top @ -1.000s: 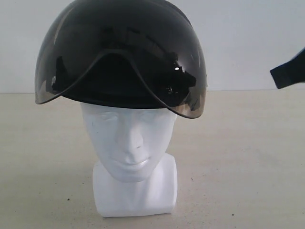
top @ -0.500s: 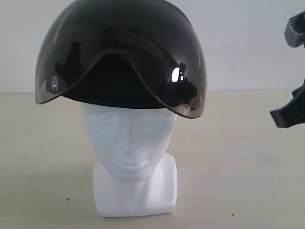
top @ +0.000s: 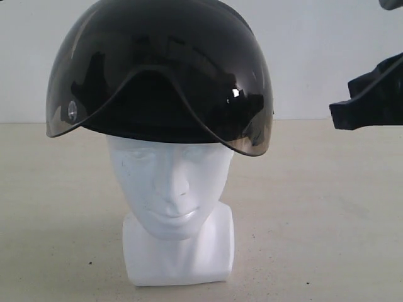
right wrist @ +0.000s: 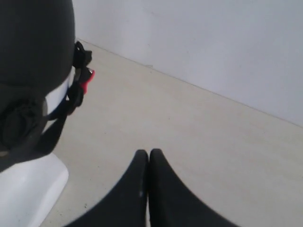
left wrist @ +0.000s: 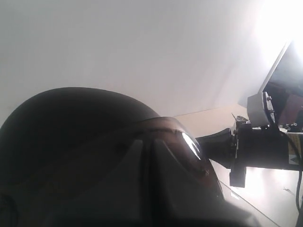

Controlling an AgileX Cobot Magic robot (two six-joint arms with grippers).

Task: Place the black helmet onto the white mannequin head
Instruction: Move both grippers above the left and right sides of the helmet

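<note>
Staying on white mannequin head (top: 170,189), black helmet (top: 157,69), right gripper (top: 339,115) higher, nearer

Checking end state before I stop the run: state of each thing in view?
black helmet: seated on the head, visor above the face.
white mannequin head: upright, face uncovered.
chin strap: hanging beside the head.
right gripper: shut, empty, clear of helmet.

The white mannequin head (top: 177,195) stands on the beige tabletop (top: 327,220).
</note>
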